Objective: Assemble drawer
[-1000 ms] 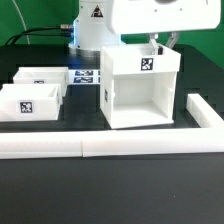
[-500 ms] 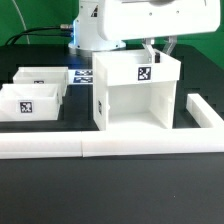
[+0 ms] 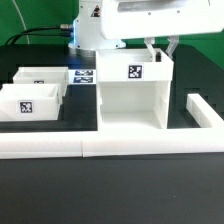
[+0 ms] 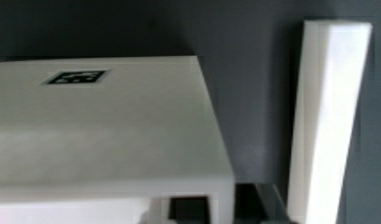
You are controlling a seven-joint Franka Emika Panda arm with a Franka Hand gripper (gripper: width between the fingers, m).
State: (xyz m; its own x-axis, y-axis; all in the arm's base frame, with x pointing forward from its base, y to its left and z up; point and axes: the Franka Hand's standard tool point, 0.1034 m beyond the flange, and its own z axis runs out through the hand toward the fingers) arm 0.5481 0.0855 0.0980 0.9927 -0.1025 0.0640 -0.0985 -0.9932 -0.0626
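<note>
The white box casing stands upright on the black table with its open side toward the front border bar and a tag high on its front. My gripper comes down from above and is shut on the top of the casing's side wall at the exterior view's right. In the wrist view the casing's tagged back fills most of the picture, and my gripper has its dark fingers on either side of the wall. Two smaller white trays sit at the exterior view's left, each with a tag.
A long low white border bar runs along the front. Another bar runs along the exterior view's right and shows in the wrist view. The marker board lies behind, between the trays and the casing.
The casing, held in my gripper, has shifted toward the exterior view's left and nearer the front border bar. The trays have not moved.
</note>
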